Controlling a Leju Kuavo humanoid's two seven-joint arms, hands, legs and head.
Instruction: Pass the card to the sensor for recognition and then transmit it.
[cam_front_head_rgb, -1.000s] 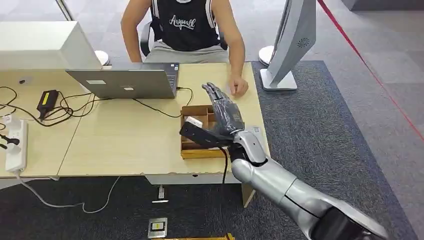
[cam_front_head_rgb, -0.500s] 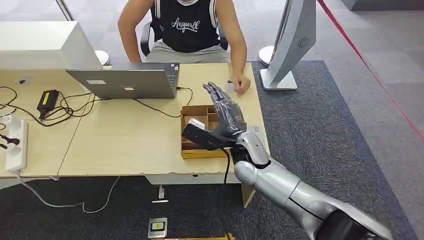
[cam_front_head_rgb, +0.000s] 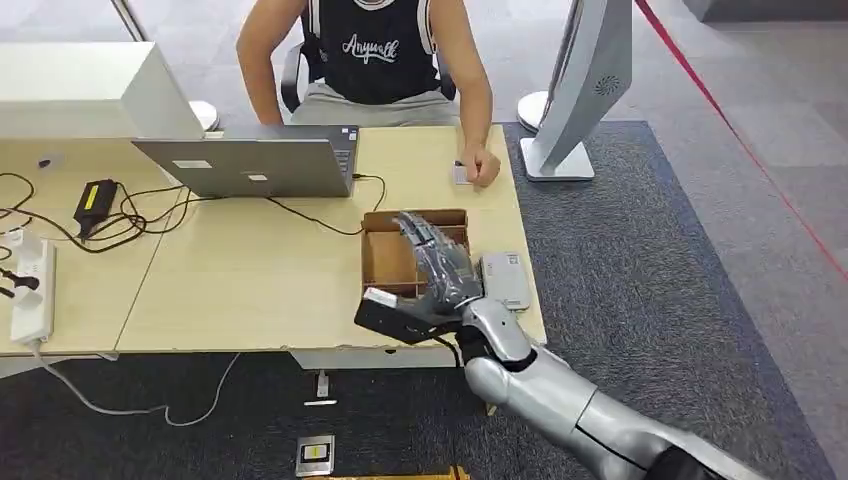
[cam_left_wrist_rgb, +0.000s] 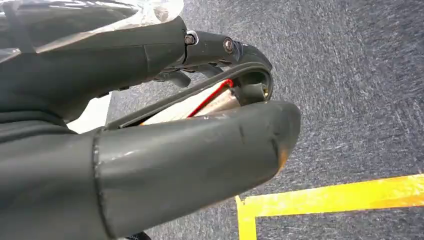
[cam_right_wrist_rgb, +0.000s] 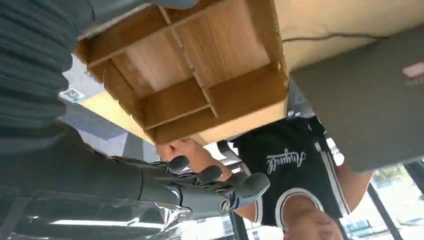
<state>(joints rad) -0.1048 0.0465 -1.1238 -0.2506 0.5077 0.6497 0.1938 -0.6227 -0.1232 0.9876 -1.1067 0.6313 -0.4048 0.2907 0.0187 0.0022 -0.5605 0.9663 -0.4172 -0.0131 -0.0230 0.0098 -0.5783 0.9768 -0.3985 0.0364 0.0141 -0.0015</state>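
here, the right hand (cam_front_head_rgb: 440, 262) hangs over the wooden divided tray (cam_front_head_rgb: 384, 262) near the table's (cam_front_head_rgb: 250, 280) front right corner, fingers extended and slightly apart, palm facing the tray's compartments. no card can be made out between its fingers in the head view or the right wrist view, so whether it carries anything cannot be told. the card itself cannot be located with confidence: a small white piece (cam_front_head_rgb: 382, 298) sits on a black box-like part at the wrist, and a grey flat device (cam_front_head_rgb: 505, 278), possibly the sensor, sits just beside the tray on its right. in the left wrist view, the left hand (cam_left_wrist_rgb: 150, 145) hangs over the carpet, fingers extended; a pale flat piece with a red edge (cam_left_wrist_rgb: 200, 106) shows among them, but whether it is gripped cannot be told. a person's hand (cam_front_head_rgb: 480, 168) rests at the far table edge beside a laptop (cam_front_head_rgb: 250, 165).

risks, as judged: a descending hand may nudge the light tray toward the table edge; a thin card lying flat may slip from extended fingers; a reach toward the device could pass near the person's hand.
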